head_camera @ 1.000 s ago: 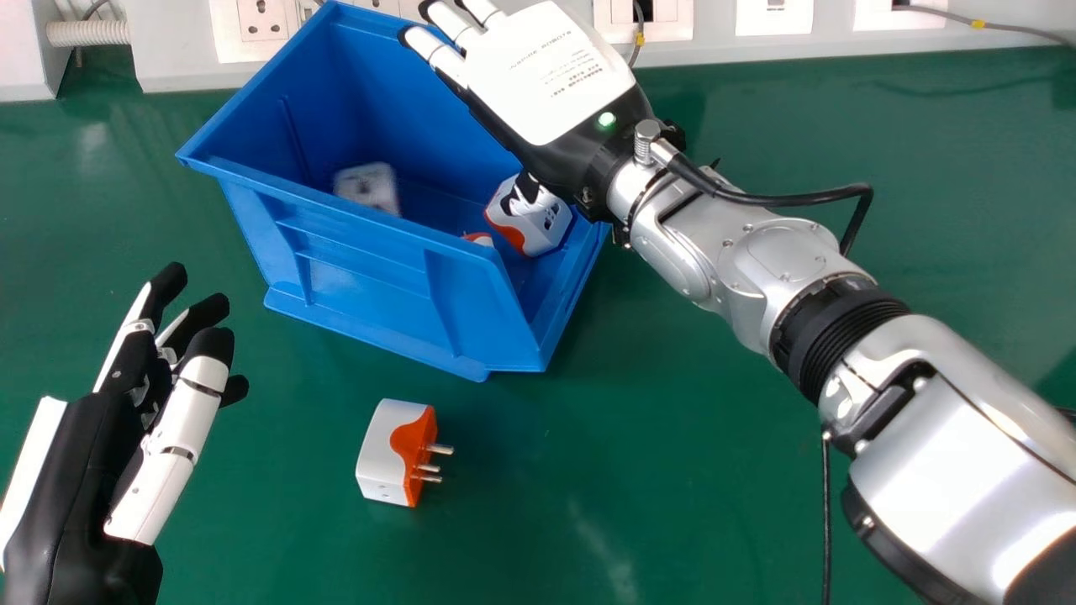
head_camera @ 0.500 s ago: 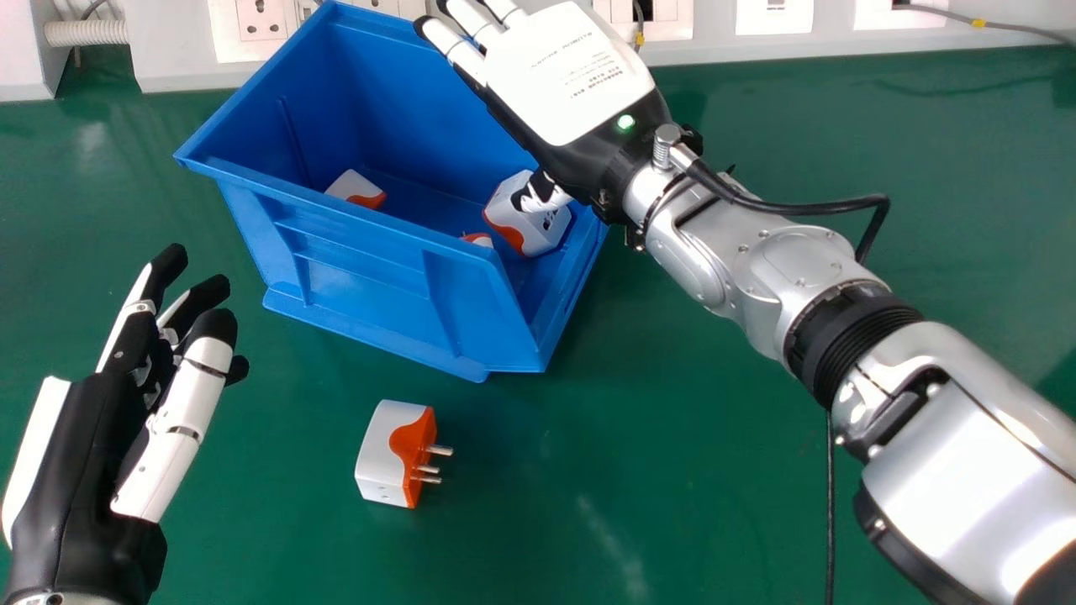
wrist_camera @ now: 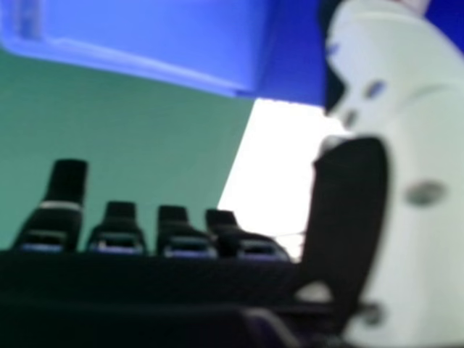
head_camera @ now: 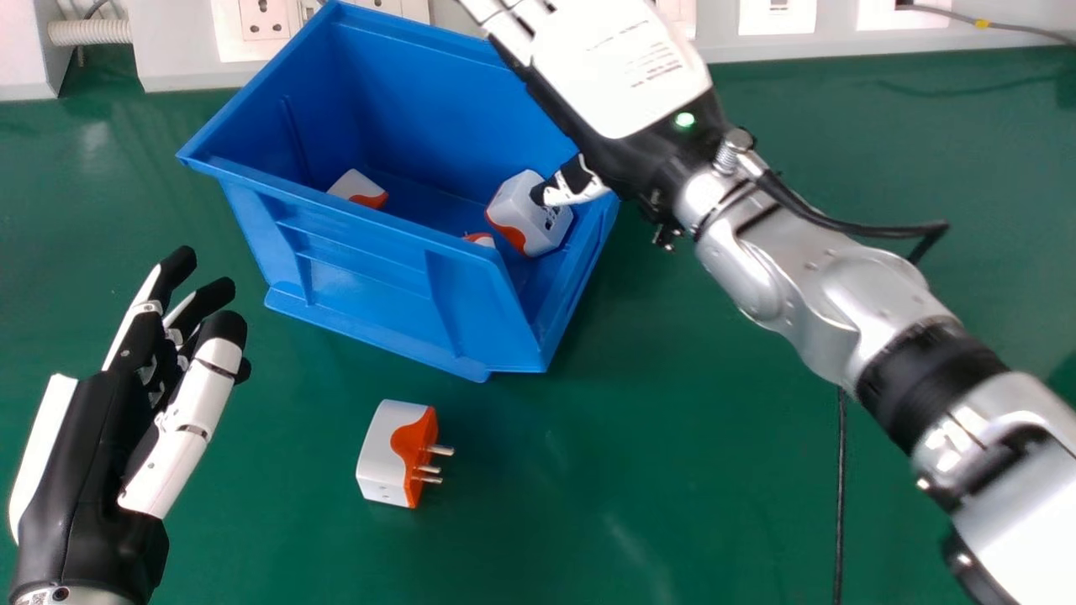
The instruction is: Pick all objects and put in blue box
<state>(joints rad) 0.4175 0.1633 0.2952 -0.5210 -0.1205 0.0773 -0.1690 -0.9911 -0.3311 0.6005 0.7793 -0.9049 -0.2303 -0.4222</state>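
Note:
My right hand (head_camera: 618, 67) is over the right rear part of the blue box (head_camera: 370, 277) in the head view, its fingers extended and holding nothing. Its thumb overlaps a white and orange plug adapter (head_camera: 530, 214) inside the box; contact cannot be told. Two more adapters lie in there, one farther left (head_camera: 357, 186) and one partly hidden by the front wall (head_camera: 481, 240). Another adapter (head_camera: 391, 454) rests on the green table in front, prongs facing right. At the left edge my left hand (head_camera: 80, 454) is open. In the right hand view the right hand (wrist_camera: 406, 188) is near the box (wrist_camera: 159, 36).
A white panel with sockets (head_camera: 265, 21) runs along the back of the green table (head_camera: 672, 470). A dark cable (head_camera: 841, 504) hangs beneath the right forearm, and a thin cable (head_camera: 1000, 25) crosses the back right.
My right hand has moved right and its thumb has shifted toward the box's right side. The left adapter in the box has dropped from an upright to a lower pose. My left hand barely moved.

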